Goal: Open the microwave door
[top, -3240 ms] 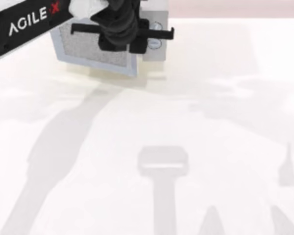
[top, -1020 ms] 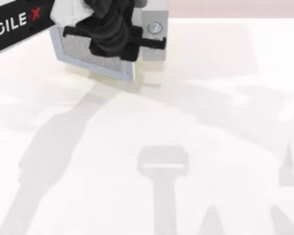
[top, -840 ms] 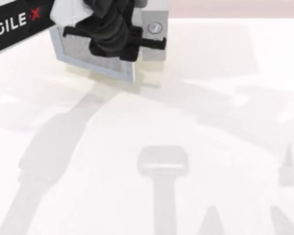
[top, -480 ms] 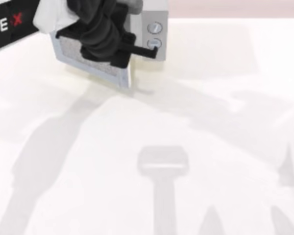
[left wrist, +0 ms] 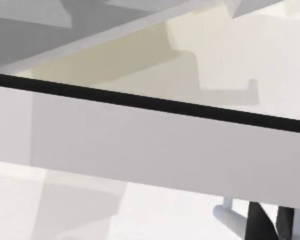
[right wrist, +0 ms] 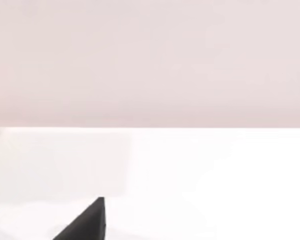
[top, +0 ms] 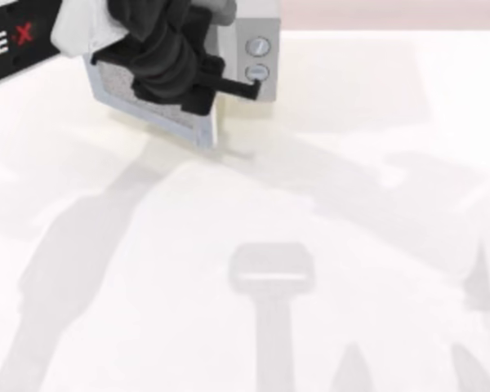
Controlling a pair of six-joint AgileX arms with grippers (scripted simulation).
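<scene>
Since three seconds ago the microwave door (top: pixel 151 110) has swung further out on its left side, its free right edge now standing clear of the knob panel (top: pixel 258 59), and the left arm has moved left and nearer with it. The microwave (top: pixel 257 33) sits at the far left of the worktop (top: pixel 310 204), close to its far edge. The door angles out from the front, its right end nearer than its left, with a gap between that end and the panel. The left jaws (top: pixel 175 86) hang over the door's upper part, against the mesh window; whether they are open or closed on the door cannot be told, as the wrist hides them. In the left wrist view the door's edge (left wrist: pixel 150 145) crosses the picture as a pale band. Near and right of the microwave the worktop lies bare. Of the right arm only a dark tip (right wrist: pixel 87 222) shows in its own wrist view.
</scene>
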